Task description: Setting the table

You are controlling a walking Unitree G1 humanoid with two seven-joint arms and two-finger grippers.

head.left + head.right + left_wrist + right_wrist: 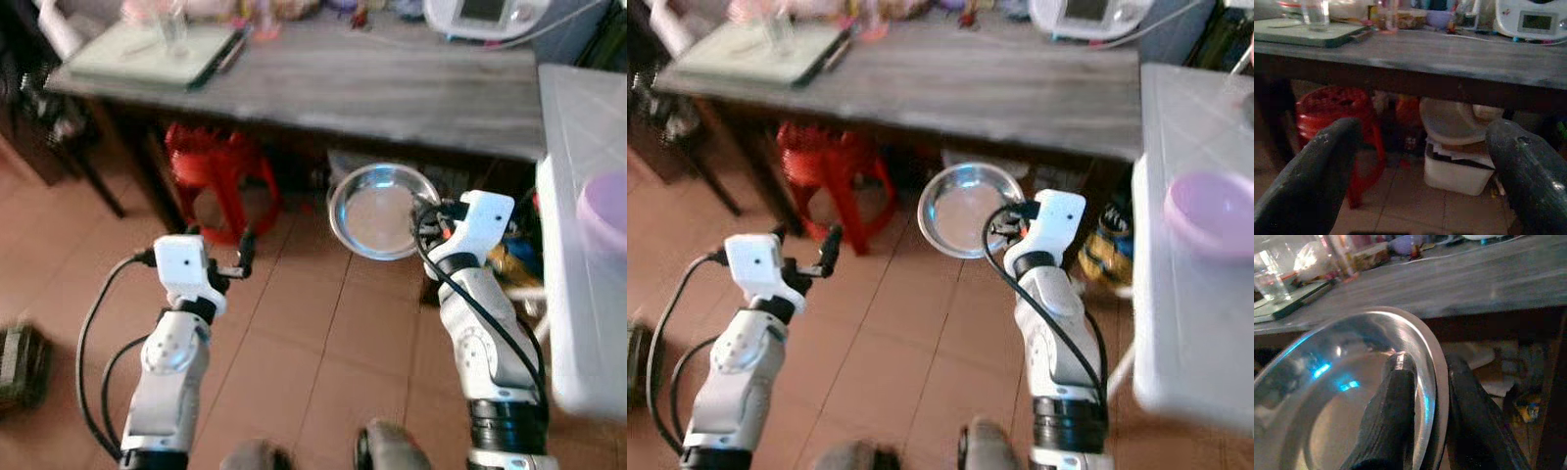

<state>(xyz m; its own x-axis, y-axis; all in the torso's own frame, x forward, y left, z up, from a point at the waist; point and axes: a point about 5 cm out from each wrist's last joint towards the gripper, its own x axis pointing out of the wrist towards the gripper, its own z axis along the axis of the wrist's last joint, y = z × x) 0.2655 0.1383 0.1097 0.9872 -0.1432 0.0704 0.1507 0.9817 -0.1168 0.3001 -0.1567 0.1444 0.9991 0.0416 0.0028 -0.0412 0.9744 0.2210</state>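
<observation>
My right gripper is clamped on the rim of the steel plate, one finger lying inside the dish and the other outside under the edge, so the rim sits between them. I hold the plate out in front of me, tilted so its hollow faces up toward my head, in the air over the tiled floor and just in front of the edge of the dark wooden table. My left gripper is held out too, lower and to the left, with its fingers spread wide and nothing between them; through the gap I see a red stool under the table and a white box on the floor beside it. On the table's far left lies a green tray with a clear glass on it, and at the far right stands a white appliance with a small screen. To my right is a white table carrying a purple bowl.
</observation>
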